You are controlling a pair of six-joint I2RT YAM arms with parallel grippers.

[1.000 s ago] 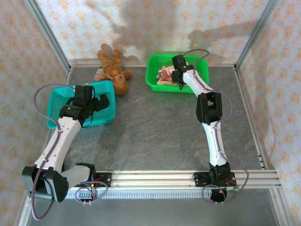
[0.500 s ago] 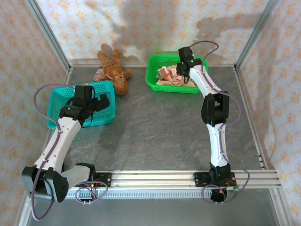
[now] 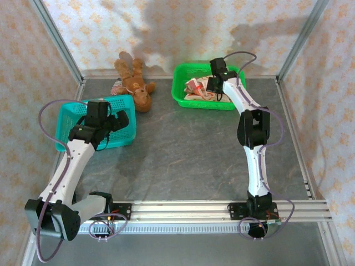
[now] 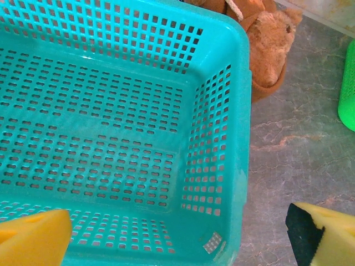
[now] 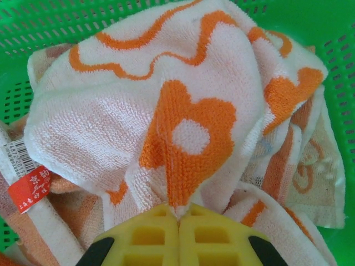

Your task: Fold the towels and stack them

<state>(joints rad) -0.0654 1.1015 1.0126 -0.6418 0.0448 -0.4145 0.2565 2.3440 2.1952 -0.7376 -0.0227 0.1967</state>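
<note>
Fingers [image 5: 150,235] of the right gripper [image 5: 178,215], both yellow, are pressed together on a pinch of the top towel [image 5: 183,127], a white one with orange flower outlines that bunches into a peak right at the fingertips. It lies crumpled in the green basket [image 5: 333,44] directly beneath the gripper, over more orange-and-white cloth. A red tag [image 5: 28,188] sits to the gripper's left, and how many towels lie underneath is hard to make out. The left gripper [image 4: 177,238] hangs with its jaws spread wide, gripping nothing, above a corner of the teal basket [image 4: 241,111], one finger over the basket's inside and the other over the grey table [image 4: 299,144]. A brown teddy bear [image 4: 272,44] lies just beyond that basket's far corner.
</note>
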